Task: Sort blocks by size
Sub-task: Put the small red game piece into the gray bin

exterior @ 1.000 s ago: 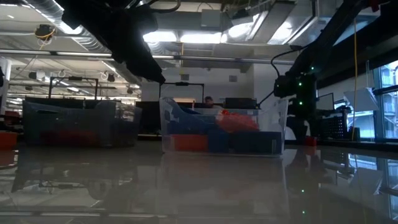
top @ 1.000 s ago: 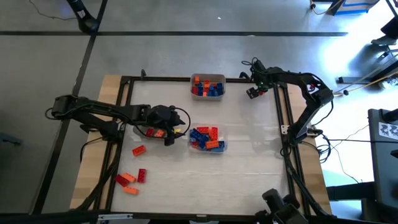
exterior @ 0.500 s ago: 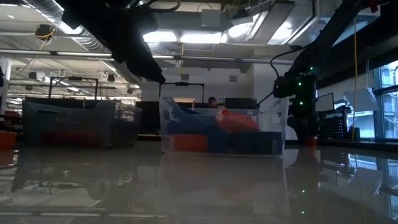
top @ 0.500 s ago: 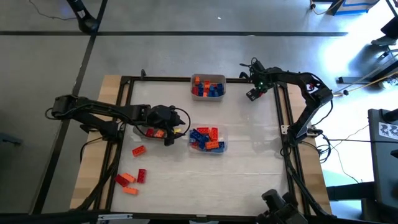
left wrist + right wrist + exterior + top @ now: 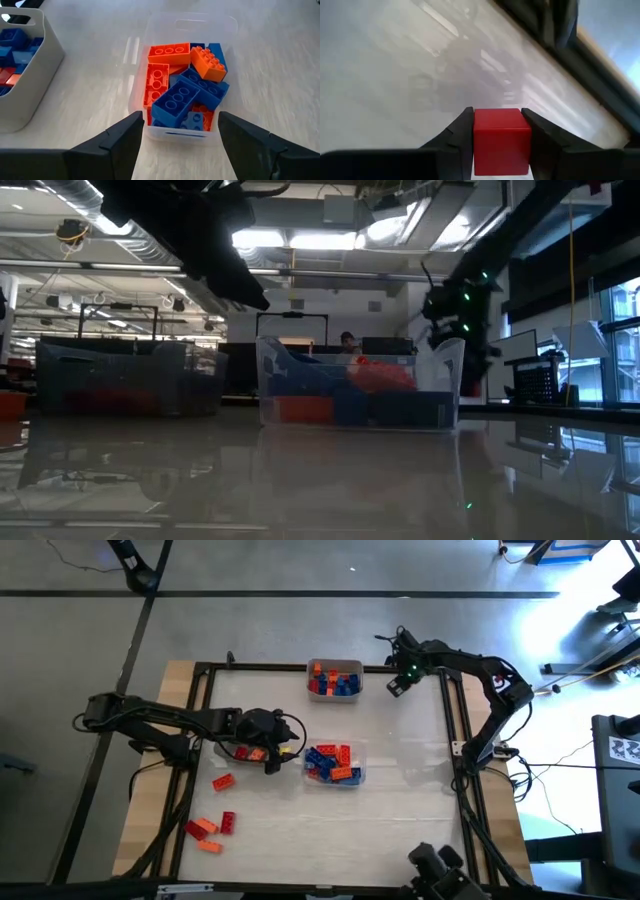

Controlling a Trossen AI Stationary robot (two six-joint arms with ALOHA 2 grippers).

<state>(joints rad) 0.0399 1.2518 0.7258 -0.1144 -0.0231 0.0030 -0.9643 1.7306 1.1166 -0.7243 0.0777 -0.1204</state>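
Right gripper [image 5: 499, 131]: jaws clamped on a small red block [image 5: 501, 141], one finger against each side face, carried above the white table [image 5: 400, 790] near the far tray [image 5: 334, 679] of sorted blocks. Left gripper [image 5: 180, 131]: jaws apart, holding nothing, directly ahead of them a clear tray [image 5: 186, 30] filled with large blue and orange blocks [image 5: 184, 96]. Loose red and orange blocks [image 5: 212, 825] lie behind the left gripper at the table's near left edge

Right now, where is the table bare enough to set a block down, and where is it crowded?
Bare: the white top right of the middle tray, and the strip below that tray. Crowded: the left, around the left tool and the loose red and orange blocks.
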